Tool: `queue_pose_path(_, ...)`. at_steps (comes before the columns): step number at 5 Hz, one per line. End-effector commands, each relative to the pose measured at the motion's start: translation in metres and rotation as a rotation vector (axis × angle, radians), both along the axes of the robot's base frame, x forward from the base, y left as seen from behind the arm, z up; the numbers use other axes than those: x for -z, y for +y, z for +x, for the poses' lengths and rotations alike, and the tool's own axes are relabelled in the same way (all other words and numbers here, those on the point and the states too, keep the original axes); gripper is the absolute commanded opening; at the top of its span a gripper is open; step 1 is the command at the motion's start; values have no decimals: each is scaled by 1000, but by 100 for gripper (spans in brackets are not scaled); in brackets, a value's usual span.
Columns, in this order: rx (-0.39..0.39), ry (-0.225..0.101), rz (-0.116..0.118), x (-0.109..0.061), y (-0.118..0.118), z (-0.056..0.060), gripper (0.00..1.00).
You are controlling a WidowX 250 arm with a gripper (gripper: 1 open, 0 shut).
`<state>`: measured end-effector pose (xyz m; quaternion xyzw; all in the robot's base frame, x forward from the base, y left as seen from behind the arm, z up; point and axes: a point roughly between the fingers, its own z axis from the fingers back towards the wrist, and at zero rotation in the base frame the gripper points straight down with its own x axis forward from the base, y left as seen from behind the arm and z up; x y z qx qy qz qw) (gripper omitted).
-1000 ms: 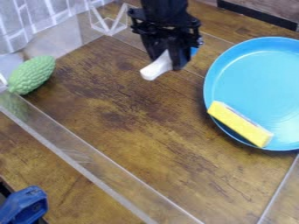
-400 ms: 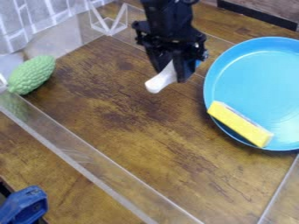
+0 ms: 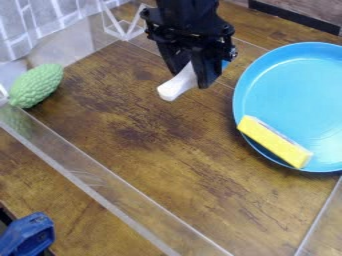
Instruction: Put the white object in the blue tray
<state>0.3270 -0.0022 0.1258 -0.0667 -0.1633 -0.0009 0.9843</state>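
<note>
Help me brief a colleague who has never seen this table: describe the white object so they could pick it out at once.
Find the big round blue tray on the right of the wooden table. Just left of its rim hangs the black end effector, and the white object sticks out below its fingers. It is small, pale and pin-shaped, unlike the yellow block in the tray or the bumpy green object far left.

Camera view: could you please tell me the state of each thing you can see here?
Gripper: jaws shut on the white object.
White object: held, tilted, off the table.
Blue tray: on the table, holding the yellow block.
Yellow block: lying in the tray.
Green object: resting on the table.
</note>
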Motion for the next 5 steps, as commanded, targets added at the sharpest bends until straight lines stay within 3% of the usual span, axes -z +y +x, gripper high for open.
queue_pose_path(1, 50, -63, 3, -26, -11, 14, 0)
queue_pose_path(2, 39, -76, -2, -25, -24, 30, 0)
queue_pose_path(3, 8, -93, 9, -24, -4, 43, 0)
queue_pose_path(5, -25, -122, 37, -31, 27, 53, 0)
